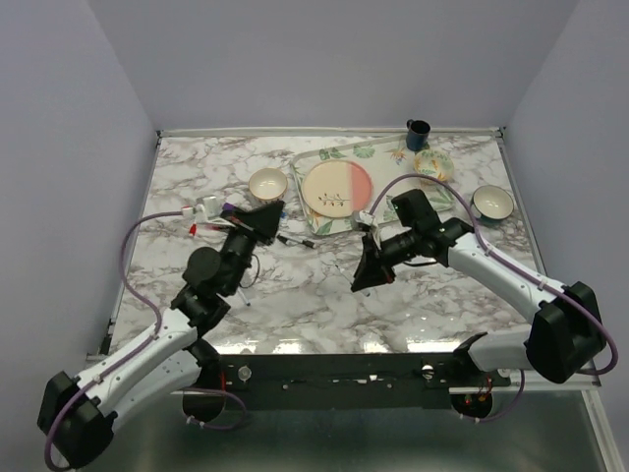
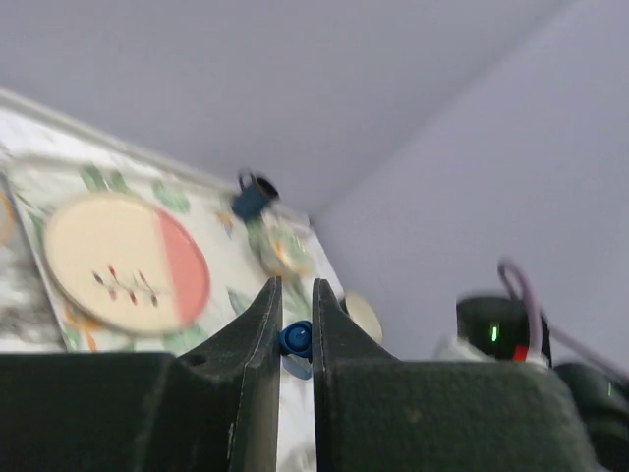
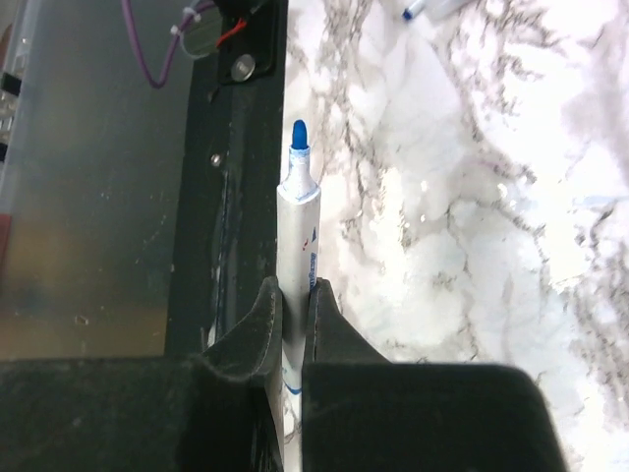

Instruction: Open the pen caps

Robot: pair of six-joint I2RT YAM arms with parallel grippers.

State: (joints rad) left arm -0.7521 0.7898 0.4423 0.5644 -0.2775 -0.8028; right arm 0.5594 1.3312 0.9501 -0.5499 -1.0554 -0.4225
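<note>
Left claw (image 2: 296, 317) clamps blue cap (image 2: 296, 339); right claw (image 3: 295, 293) clamps pen (image 3: 298, 211), bare tip away from table edge (image 3: 307, 69).

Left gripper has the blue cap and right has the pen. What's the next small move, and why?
Probably lower the left gripper and release the blue cap onto the table. The cap is pinched between its fingers, apart from the pen in the right gripper. That pen's blue tip is bare, so it looks done. Another pen lies waiting on the table.
</note>
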